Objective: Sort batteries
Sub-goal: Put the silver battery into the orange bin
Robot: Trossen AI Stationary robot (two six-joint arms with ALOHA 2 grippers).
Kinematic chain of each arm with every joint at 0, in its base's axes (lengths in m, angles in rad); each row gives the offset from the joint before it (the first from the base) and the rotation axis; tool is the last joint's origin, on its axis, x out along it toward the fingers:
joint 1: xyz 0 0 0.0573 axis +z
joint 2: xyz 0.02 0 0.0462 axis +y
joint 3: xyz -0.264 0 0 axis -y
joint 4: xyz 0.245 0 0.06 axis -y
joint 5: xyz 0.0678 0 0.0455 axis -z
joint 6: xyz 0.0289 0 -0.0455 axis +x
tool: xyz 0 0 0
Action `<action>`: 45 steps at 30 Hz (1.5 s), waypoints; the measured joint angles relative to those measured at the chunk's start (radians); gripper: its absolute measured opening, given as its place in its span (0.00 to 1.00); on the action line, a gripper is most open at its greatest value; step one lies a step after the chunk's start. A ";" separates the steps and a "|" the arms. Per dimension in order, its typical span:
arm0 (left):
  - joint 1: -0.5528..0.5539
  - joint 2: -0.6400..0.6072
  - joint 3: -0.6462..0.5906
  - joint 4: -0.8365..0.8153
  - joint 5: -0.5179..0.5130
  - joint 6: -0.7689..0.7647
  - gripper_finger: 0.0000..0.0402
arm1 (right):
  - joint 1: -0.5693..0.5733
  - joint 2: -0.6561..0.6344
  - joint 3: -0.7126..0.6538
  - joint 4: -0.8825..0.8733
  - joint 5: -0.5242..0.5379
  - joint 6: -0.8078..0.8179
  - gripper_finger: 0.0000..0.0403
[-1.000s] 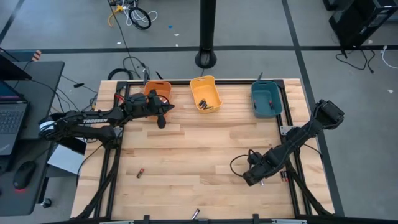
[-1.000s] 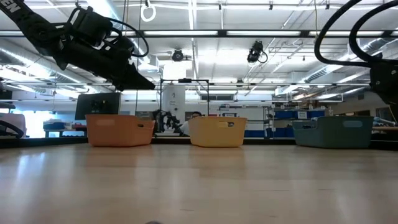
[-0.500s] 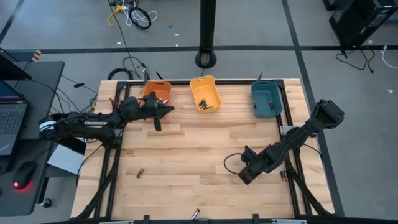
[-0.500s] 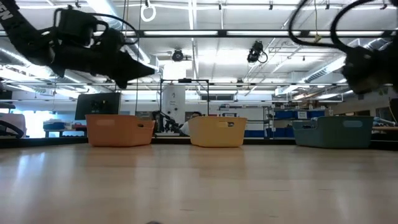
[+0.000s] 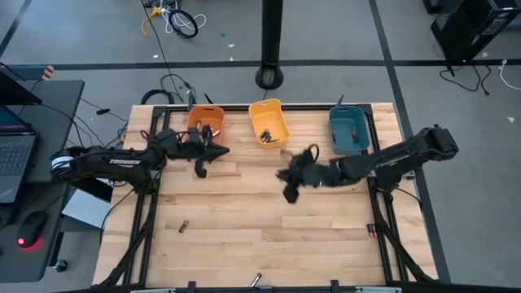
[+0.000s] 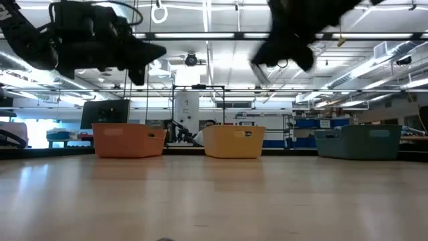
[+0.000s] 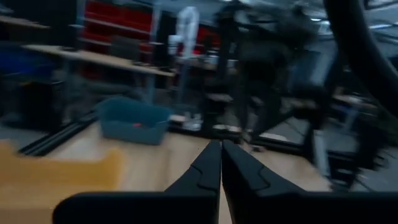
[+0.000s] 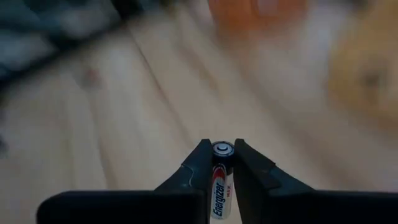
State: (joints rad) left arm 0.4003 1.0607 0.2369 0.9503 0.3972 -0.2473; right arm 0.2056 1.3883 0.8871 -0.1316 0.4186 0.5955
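My right gripper (image 8: 222,163) is shut on a silver and black Energizer battery (image 8: 219,186). It hovers above mid-table (image 5: 291,194), just near of the yellow bin (image 5: 264,115), and shows high up in the low view (image 6: 289,41). My left gripper (image 7: 221,163) is shut and empty, raised beside the orange bin (image 5: 205,120). Several dark batteries (image 5: 269,137) lie in the yellow bin. One battery (image 5: 184,227) lies on the table's near left part, another (image 5: 256,279) at the near edge, and a few (image 5: 372,230) by the right rail. My right gripper pinches the battery between its two fingers (image 8: 200,163), with the battery lying along them. Its round end cap (image 8: 222,150) reaches the fingertips and points forward. It is lifted clear of the table.
Three bins stand in a row along the far edge: orange (image 6: 127,140), yellow (image 6: 234,142) and teal (image 6: 358,142). The teal bin (image 5: 348,130) sits far right. Black rails frame the wooden table (image 5: 244,203), with bare wood through its middle and near half.
My right gripper has risen and swung fast from the table's near right part toward the far edge and the left, ending just near of the yellow bin. My left gripper has risen a little and tipped from slanting down to about level.
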 joint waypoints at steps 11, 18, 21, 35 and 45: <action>-0.180 0.016 0.107 -0.054 -0.034 0.064 0.31 | -0.139 0.001 0.000 0.513 -0.153 -0.402 0.13; -0.231 0.159 0.223 -0.059 -0.066 0.061 0.55 | -0.129 0.001 0.000 0.585 -0.186 -0.442 0.13; -0.238 0.238 0.288 -0.056 -0.067 0.061 0.61 | -0.125 0.001 0.000 0.584 -0.188 -0.443 0.13; -0.241 0.420 0.459 -0.060 0.012 0.066 0.59 | -0.120 0.001 0.000 0.575 -0.188 -0.468 0.13; -0.276 0.419 0.459 -0.050 -0.001 0.211 0.20 | -0.120 0.001 0.000 0.575 -0.188 -0.469 0.11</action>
State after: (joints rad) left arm 0.1242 1.4799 0.6962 0.9007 0.3960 -0.0368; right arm 0.0856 1.3891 0.8871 0.4431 0.2306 0.1268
